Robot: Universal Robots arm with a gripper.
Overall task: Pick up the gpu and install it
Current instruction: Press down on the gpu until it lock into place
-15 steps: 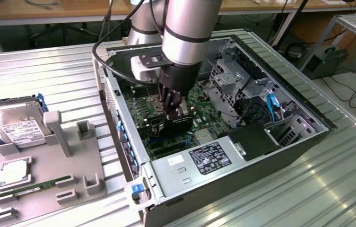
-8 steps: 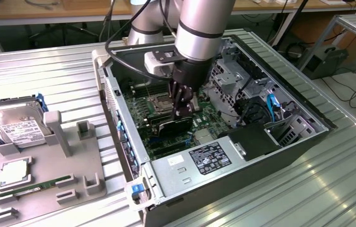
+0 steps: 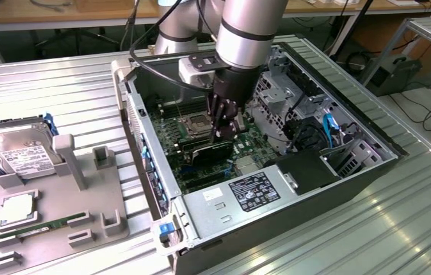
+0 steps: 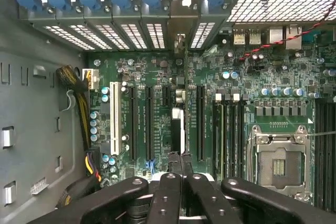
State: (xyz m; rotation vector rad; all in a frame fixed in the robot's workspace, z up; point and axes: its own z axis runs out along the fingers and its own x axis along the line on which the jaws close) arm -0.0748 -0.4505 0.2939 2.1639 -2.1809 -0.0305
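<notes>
The gpu (image 3: 204, 152) is a thin dark card standing on edge inside the open computer case (image 3: 368, 172), low over the green motherboard (image 3: 171, 127). My gripper (image 3: 221, 135) reaches down into the case and is shut near the card's upper edge. In the wrist view the gpu (image 4: 178, 125) shows edge-on as a narrow strip between the black expansion slots (image 4: 147, 124). Its silver bracket end (image 4: 180, 41) meets the rear slot openings. My gripper (image 4: 178, 170) has its black fingers (image 4: 164, 192) pressed together with nothing between them. Whether the card sits fully in a slot is hidden.
A CPU socket (image 4: 278, 163) lies beside the slots, and cables (image 4: 79, 98) run along the case wall. The power supply (image 3: 255, 189) fills the case's near end. On the exterior view's left, a grey fixture (image 3: 55, 217) holds a hard drive (image 3: 16, 150) and a green memory stick (image 3: 39, 226).
</notes>
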